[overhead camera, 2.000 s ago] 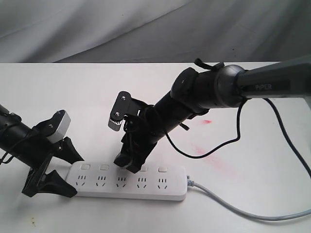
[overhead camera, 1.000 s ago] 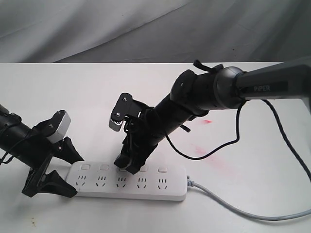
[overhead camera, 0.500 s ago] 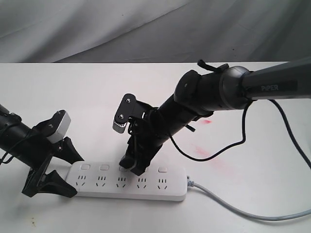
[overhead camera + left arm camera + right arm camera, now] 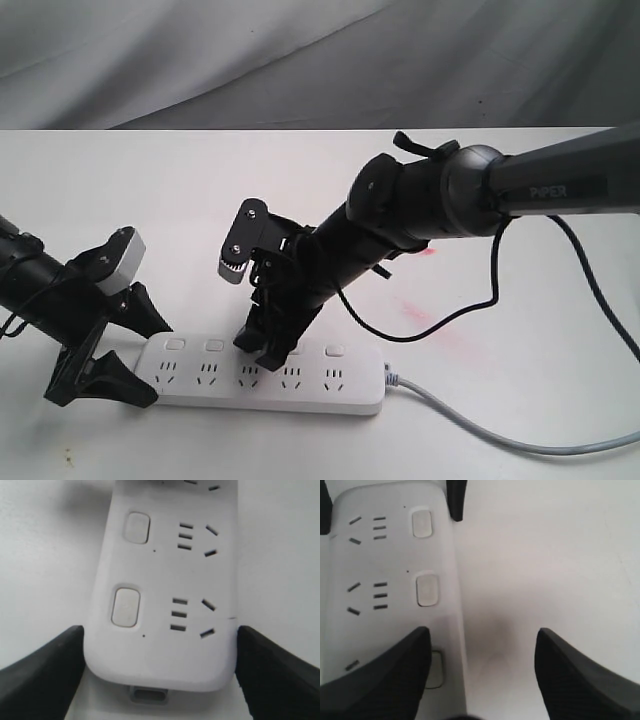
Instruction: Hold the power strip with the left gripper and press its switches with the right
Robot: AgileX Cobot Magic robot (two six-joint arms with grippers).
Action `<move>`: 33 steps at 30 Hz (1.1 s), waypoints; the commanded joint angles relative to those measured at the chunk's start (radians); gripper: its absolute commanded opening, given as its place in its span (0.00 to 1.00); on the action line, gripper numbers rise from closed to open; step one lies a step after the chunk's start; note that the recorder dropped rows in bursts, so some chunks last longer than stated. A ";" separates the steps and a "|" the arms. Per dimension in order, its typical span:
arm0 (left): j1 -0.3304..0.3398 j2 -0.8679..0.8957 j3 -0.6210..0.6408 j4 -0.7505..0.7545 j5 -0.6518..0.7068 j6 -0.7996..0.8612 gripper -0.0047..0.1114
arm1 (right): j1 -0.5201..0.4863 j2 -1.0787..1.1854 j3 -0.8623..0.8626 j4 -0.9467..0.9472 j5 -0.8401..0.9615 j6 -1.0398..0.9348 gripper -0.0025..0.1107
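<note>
The white bench [image 4: 150,180] was seen carrying the strip [image 4: 335,398], laid flat at the near side of the exterior view with its cord [image 4: 480,430] trailed off to the right. The strip was judged light, stiff and smooth-shelled, so likely to be slid or tipped by a press unless gripped across its narrow width at one end, clear of sockets and buttons; the left pincer [image 4: 156,360] was clenched there, its fingers [image 4: 45,675] set against both long edges of the left end; the right pincer [image 4: 262,352] was spread wide, one finger lowered onto the third of the switches [image 4: 214,345], the other held over bare bench; whether that button was actually depressed could not be told.
</note>
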 commanded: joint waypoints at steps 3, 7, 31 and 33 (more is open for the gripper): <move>-0.007 0.009 0.005 0.068 -0.046 0.001 0.52 | -0.025 -0.081 0.025 0.004 0.036 -0.059 0.53; -0.007 0.009 0.005 0.068 -0.046 0.001 0.52 | -0.063 -0.141 0.025 0.004 0.054 -0.061 0.53; -0.007 0.009 0.005 0.068 -0.046 0.001 0.52 | -0.087 -0.120 0.160 0.148 -0.012 -0.187 0.53; -0.007 0.009 0.005 0.068 -0.046 0.001 0.52 | -0.087 -0.105 0.160 0.140 -0.009 -0.182 0.53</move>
